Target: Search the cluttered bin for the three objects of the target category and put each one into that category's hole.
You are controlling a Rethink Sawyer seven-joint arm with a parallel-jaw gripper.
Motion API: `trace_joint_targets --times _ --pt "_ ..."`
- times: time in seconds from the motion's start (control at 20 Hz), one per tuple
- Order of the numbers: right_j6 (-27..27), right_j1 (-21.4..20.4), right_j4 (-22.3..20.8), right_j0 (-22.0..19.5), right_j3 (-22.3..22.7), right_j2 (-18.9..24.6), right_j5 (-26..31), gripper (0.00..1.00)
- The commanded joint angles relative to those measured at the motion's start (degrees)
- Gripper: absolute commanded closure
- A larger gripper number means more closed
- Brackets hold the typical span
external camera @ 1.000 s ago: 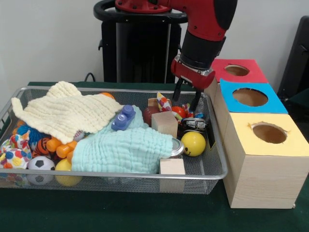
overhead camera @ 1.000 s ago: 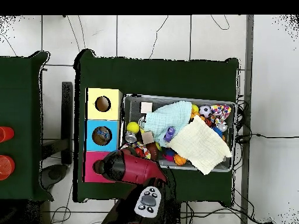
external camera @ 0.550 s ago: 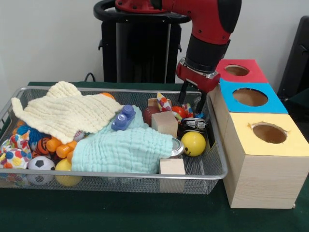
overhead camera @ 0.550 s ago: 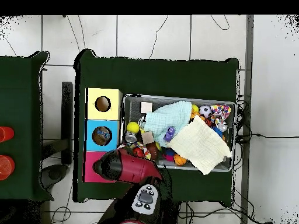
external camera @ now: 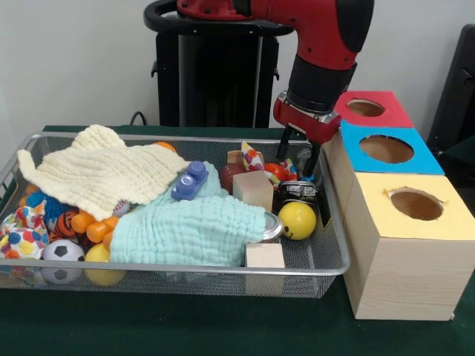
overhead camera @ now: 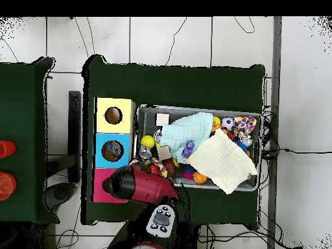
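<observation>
Pincer hung with its 2 fingers spread and empty above the far right corner of the wire bin, beside the red box. Bin contents included a yellow ball, a wooden cube, a mint cloth and a cream cloth. Blue box and yellow box stood on the bench against the bin.

Pale yellow cloth, mint cloth, yellow ball, black-and-white soccer ball, red, blue, yellow box tops
</observation>
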Motion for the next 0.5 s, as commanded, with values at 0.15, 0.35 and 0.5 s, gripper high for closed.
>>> trace_joint_targets --times 0.15,0.35,0.5 --pt "12.46 3.56 3.8 -1.13 1.7 10.19 -6.66 0.0" --pt "13.08 3.26 3.91 -2.42 2.64 12.58 -8.6 0.0" --pt "13.64 3.72 3.95 -3.17 3.11 13.99 -10.02 0.0"
